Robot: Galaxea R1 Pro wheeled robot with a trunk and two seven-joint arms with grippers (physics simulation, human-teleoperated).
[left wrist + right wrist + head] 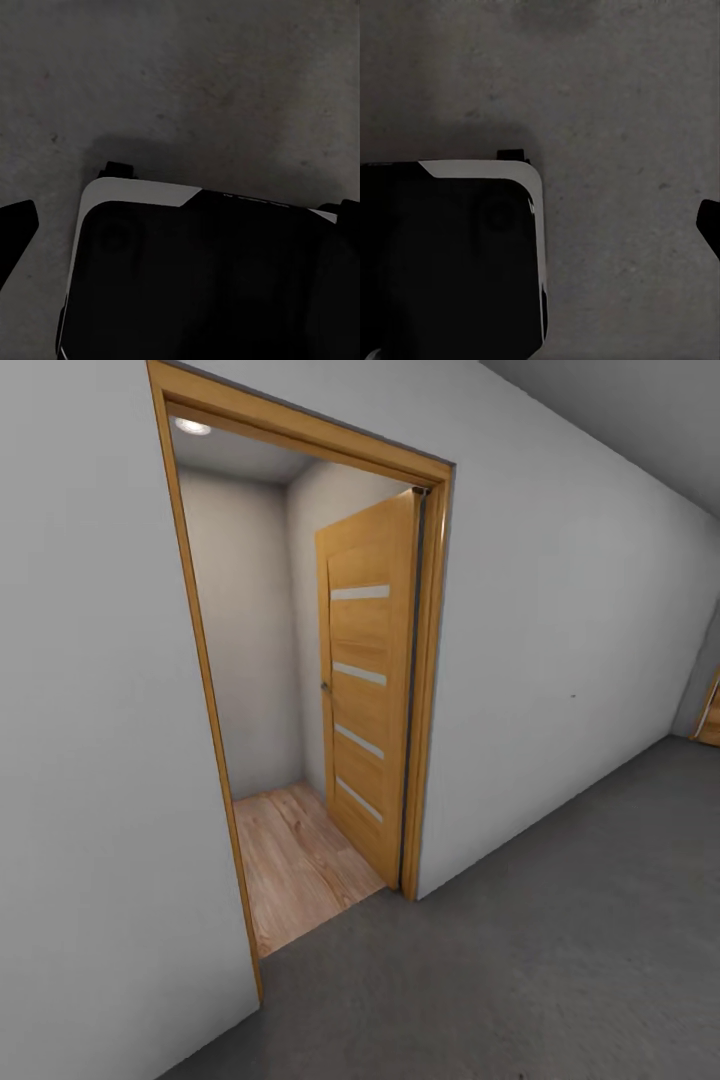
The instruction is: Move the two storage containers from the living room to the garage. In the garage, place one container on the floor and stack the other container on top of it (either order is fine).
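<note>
Neither orange-red storage container is in view. In the head view I face a pale grey garage wall (560, 660) with a wood-framed doorway (205, 690). Dark grey concrete floor (560, 940) lies in front of it. In the left wrist view, my left gripper (180, 225) hangs over the concrete with one dark fingertip (16, 232) far out at the edge, open and holding nothing. In the right wrist view, my right gripper (540, 225) shows one dark fingertip (709, 225) at the edge, also spread wide and empty.
An oak door (368, 690) with pale glass strips stands swung inward. Behind it is a small room with a light wood plank floor (295, 860). My black and white base (195, 285) sits on the concrete below both wrists. Another wooden frame (710, 710) shows at the far right.
</note>
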